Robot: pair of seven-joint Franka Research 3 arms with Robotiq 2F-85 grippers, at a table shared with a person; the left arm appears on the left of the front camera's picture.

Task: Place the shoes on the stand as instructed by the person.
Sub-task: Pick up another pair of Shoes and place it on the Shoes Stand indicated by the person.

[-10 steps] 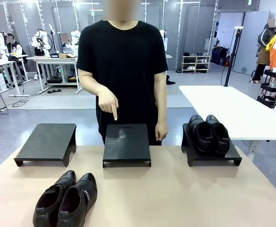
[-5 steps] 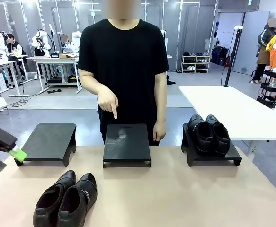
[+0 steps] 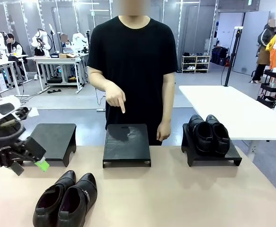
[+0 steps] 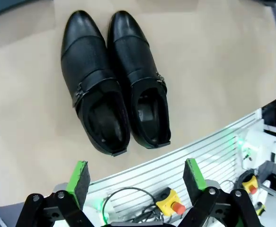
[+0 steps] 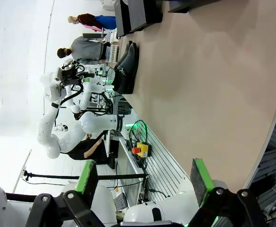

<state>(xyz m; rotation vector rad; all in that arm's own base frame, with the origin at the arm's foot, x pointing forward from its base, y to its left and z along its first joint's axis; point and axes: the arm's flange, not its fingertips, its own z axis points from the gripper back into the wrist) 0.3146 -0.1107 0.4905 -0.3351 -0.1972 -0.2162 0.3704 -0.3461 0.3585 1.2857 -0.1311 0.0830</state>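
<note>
A pair of buckle-strap black shoes (image 3: 66,198) lies on the table's near left, side by side, toes pointing away from me. My left gripper (image 3: 26,160) hangs open just left of and above them; from its wrist the same shoes (image 4: 114,80) lie below the open fingers (image 4: 80,171), untouched. A second pair of shoes (image 3: 209,135) sits on the right stand (image 3: 232,160). The person (image 3: 133,61) points a finger (image 3: 122,109) down at the bare middle stand (image 3: 127,144). My right gripper (image 5: 145,175) is open and holds nothing, with the buckle shoes (image 5: 126,68) far off across the table.
A bare left stand (image 3: 50,141) sits behind my left gripper. The tan table (image 3: 175,198) has free room in the middle and on the right. A white table (image 3: 232,109) stands behind on the right.
My left arm has come into the front view from the left and moved right toward the buckle shoes. The person has shifted slightly right, still pointing at the middle stand.
</note>
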